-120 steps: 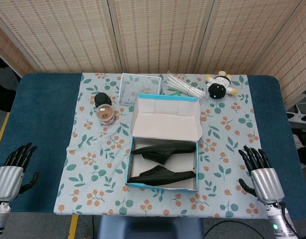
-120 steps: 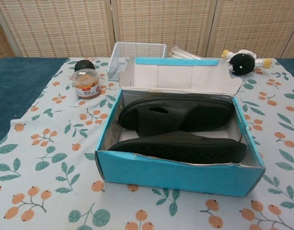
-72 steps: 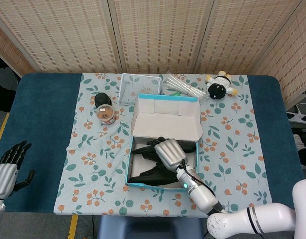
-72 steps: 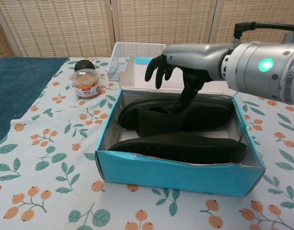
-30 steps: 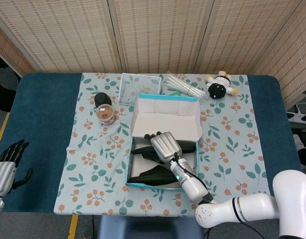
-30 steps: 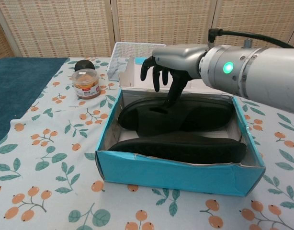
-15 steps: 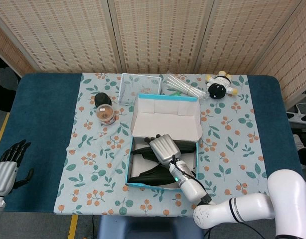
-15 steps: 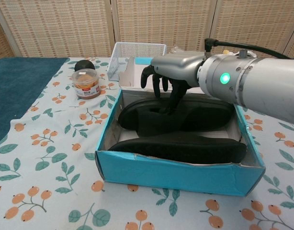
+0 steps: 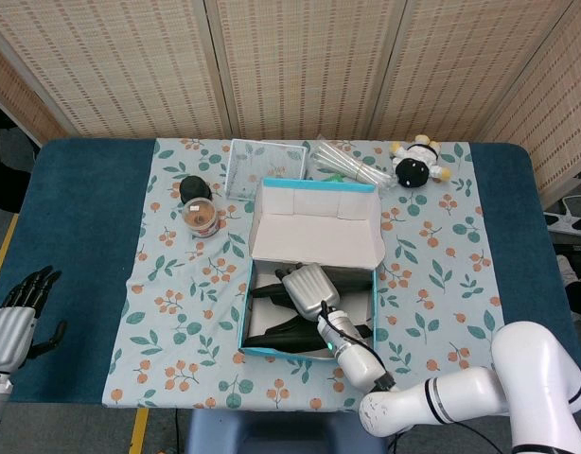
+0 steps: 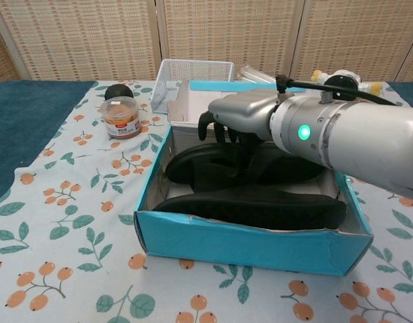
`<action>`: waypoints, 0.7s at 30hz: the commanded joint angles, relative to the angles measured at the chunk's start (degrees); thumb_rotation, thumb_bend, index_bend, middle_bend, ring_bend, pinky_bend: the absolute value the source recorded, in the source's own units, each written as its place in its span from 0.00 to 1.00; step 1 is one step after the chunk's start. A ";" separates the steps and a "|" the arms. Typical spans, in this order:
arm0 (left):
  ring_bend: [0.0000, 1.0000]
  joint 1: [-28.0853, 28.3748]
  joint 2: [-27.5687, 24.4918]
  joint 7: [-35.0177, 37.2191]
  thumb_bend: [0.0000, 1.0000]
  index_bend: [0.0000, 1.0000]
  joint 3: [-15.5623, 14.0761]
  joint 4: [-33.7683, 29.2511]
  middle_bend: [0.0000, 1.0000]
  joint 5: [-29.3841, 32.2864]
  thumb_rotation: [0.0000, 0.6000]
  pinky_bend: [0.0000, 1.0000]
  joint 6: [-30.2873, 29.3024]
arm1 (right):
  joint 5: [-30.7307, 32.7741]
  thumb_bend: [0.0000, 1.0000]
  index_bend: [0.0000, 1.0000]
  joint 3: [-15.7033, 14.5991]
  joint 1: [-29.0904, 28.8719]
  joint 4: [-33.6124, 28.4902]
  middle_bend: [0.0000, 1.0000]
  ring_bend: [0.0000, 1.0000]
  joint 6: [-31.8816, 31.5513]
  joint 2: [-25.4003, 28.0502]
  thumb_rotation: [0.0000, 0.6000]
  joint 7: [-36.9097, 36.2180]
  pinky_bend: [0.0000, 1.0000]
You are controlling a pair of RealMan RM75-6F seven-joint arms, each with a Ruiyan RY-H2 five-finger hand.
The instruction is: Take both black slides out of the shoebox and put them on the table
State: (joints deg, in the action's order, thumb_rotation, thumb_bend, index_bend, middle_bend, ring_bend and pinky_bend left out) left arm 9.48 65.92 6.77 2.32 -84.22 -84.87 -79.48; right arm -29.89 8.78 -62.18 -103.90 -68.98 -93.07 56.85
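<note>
Two robot hands show in the head view. The right robot hand [image 9: 307, 288] sits in the lower middle of the frame, reaching palm-down into the shoebox [image 9: 256, 322], its fingers bent over the rear black slide [image 9: 352, 282]; whether they grip it cannot be told from here. The left robot hand [image 9: 14, 320] hangs at the lower left edge, off the desk [image 9: 82, 218], fingers spread and holding nothing. The front black slide [image 9: 286, 336] lies along the box's near wall.

From the chest view, the right robot hand [image 10: 241, 120] fills the middle, silver-backed with dark fingers [image 10: 205, 125] curled down onto the strap of the rear black slide [image 10: 200, 165]; contact looks likely, a firm hold is unclear. The front black slide [image 10: 260, 205] lies tipped on its edge, just behind the teal front wall of the shoebox [image 10: 247, 245]. Both slides are matte black and rest inside the box.
</note>
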 commanded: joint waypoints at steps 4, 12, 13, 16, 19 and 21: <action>0.00 0.07 -0.11 -0.09 0.44 0.00 -0.14 -0.02 0.00 0.10 1.00 0.16 0.36 | 0.58 0.20 0.26 -0.28 -0.60 1.94 0.38 0.32 0.28 -1.76 1.00 0.80 0.53; 0.00 0.20 -0.03 -0.52 0.44 0.00 -0.10 -0.15 0.00 0.37 1.00 0.16 0.68 | 1.30 0.24 0.75 -0.05 -0.74 3.46 0.73 0.62 -1.34 -3.35 1.00 1.99 0.84; 0.00 0.20 -0.02 -0.49 0.44 0.00 -0.11 -0.10 0.00 0.44 1.00 0.16 0.75 | 1.20 0.25 0.79 0.07 -0.66 3.55 0.76 0.64 -1.58 -3.52 1.00 1.90 0.86; 0.00 0.19 -0.03 -0.39 0.44 0.00 -0.15 -0.03 0.00 0.34 1.00 0.16 0.68 | -0.08 0.29 0.87 0.38 -0.22 3.79 0.81 0.69 -2.21 -3.78 1.00 0.99 0.91; 0.00 0.13 -0.03 -0.45 0.44 0.00 -0.15 -0.07 0.00 0.30 1.00 0.16 0.51 | -1.97 0.32 0.90 0.77 0.37 3.47 0.82 0.71 -2.51 -3.45 1.00 -0.44 0.93; 0.00 0.12 -0.04 -0.46 0.44 0.00 -0.14 -0.08 0.00 0.29 1.00 0.16 0.48 | -2.76 0.32 0.90 1.07 0.76 2.66 0.83 0.71 -2.62 -2.84 1.00 -1.20 0.93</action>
State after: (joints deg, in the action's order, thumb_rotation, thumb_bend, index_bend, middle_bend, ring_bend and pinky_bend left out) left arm 9.60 65.88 6.31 2.18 -84.30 -84.57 -79.00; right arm -32.14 9.57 -61.76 -100.73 -71.44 -96.32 56.14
